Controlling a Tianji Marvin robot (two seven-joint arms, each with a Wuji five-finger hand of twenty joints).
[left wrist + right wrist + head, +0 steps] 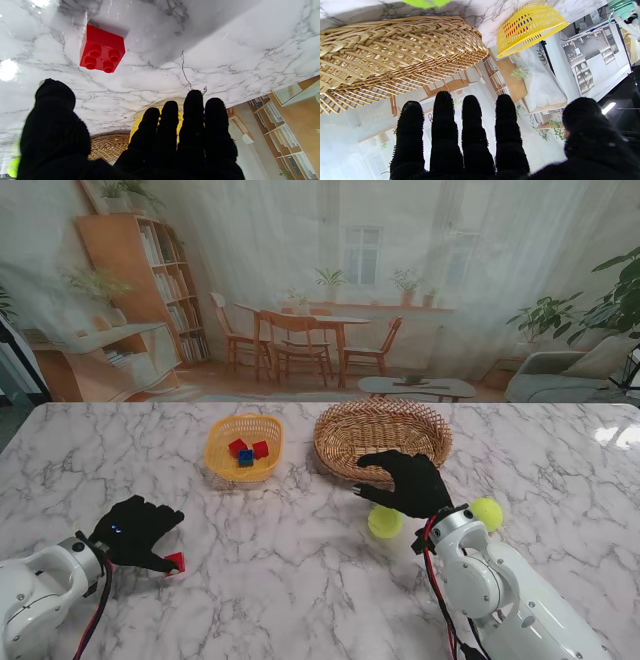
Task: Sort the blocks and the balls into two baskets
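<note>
Left hand (135, 530), fingers (170, 125) spread and empty, red block (102, 50) just beyond their tips on the worktop (300, 580). Right hand (410, 483), fingers (445, 130) extended and empty, wicker basket (382, 438) beyond their tips

We see a staged test bench dressed as a home: a marble-patterned table (300, 580) stands before a printed backdrop (330, 290) of a dining room with bookshelf (150, 280), chairs and plants. In the right wrist view, a lab-like room (592, 55) shows past the backdrop's edge.
</note>
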